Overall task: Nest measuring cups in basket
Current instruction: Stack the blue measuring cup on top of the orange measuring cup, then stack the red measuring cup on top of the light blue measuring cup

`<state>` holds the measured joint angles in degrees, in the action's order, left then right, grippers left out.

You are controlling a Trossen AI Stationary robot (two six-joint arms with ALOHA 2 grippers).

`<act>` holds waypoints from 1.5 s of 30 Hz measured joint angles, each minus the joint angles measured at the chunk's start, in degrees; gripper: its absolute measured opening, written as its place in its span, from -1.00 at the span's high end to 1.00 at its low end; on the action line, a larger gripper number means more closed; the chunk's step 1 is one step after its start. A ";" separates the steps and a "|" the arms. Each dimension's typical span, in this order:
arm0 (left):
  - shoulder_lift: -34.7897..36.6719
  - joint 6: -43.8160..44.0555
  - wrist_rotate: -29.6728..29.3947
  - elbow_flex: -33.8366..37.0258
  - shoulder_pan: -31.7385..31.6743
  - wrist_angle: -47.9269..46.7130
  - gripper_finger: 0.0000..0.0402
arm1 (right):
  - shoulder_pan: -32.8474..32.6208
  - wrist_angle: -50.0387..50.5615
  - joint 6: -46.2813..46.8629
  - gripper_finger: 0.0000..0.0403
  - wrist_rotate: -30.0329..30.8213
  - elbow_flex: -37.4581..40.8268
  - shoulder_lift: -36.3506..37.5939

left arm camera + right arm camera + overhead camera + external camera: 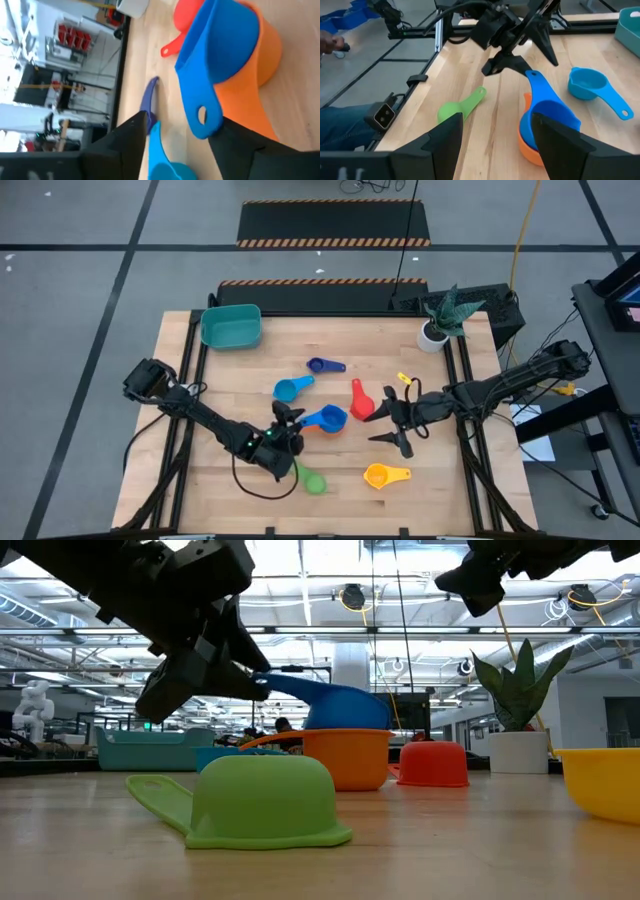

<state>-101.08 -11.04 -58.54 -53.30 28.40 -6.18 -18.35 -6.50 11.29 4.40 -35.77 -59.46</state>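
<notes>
A blue measuring cup (220,40) sits tilted inside an orange cup (255,75) at the table's middle. My left gripper (177,140) is open, its fingers either side of the blue handle's free end (202,117). My right gripper (395,428) hangs open and empty above the table, right of that pair. The teal basket (230,327) stands at the far left. Lying loose on the wood are a light blue cup (292,388), a dark blue cup (325,365), a red cup (360,402) and a green cup (260,800), both mouth down, and a yellow cup (385,475). My left gripper comes nearly level from the table's left, its fingers across the blue handle near the holed free end (200,127). A gap shows beside one finger (132,137). I cannot tell whether the other finger touches the handle. The blue cup rests in the orange cup.
A white pot with a spiky plant (440,325) stands at the far right corner. A small yellow piece (404,379) lies near my right gripper. Bare wood lies along the near edge and between the basket and the cups.
</notes>
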 joint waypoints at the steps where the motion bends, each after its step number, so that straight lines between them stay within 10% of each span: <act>1: 0.00 1.76 0.00 0.00 0.00 -1.33 -0.06 | 0.00 0.51 0.00 -0.12 0.00 0.00 0.00; 45: -0.02 47.53 23.48 -9.90 -5.17 -14.19 -0.09 | -0.02 16.72 6.01 -0.12 0.02 0.00 -0.02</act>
<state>-101.10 36.49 -35.06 -63.20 23.23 -20.36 -18.37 10.22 17.30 4.43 -35.77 -59.48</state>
